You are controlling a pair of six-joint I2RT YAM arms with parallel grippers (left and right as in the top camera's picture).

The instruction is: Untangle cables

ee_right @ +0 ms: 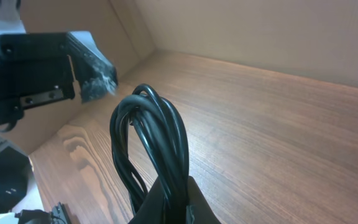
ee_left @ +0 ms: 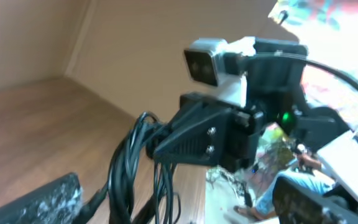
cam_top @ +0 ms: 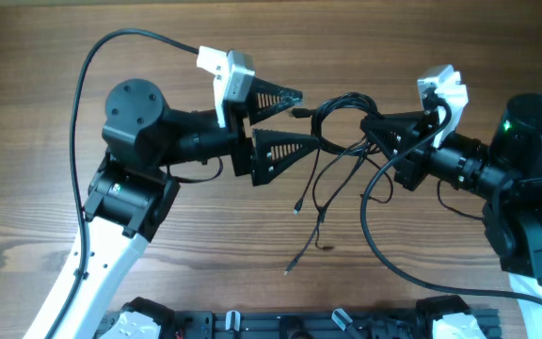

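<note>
A: Checking the left gripper point(cam_top: 309, 120) first: spread wide, nothing between the fingers, tips aimed at the tangle from the left.

B: And the right gripper point(cam_top: 369, 125)?

A: Clenched on the cables point(cam_top: 339, 105), pinching the bundle at the meeting of several loops. From the right wrist, a tight black loop standing straight up out of the closed fingers point(ee_right: 197, 211).

B: Whereabouts on the tabletop point(cam_top: 45, 56)?

A: Around the middle, between the two grippers, bunched against the right one. Loops reaching toward the left gripper's open fingers, a strand running right past the lower fingertip; contact impossible to judge from overhead.

B: Loose strands?

A: Several thin ones trailing from the bundle toward the near edge, ending in small plug ends point(cam_top: 296, 206). Lying on the wood or hanging just above it: cannot tell.

B: Anything more from the left wrist?

A: Blurred, yet readable. Right gripper seen from the side, black strands drooping from its tip in a hank, a white-and-grey camera point(ee_left: 207, 59) mounted on top. Down in the left corner, one rough-padded finger point(ee_left: 48, 199) of the left gripper, off to the side of the hank.

B: Sorted out at all?

A: No. Strands crossing and looping over one another close to the grip, too thin and too crowded for counting separate cords.
</note>
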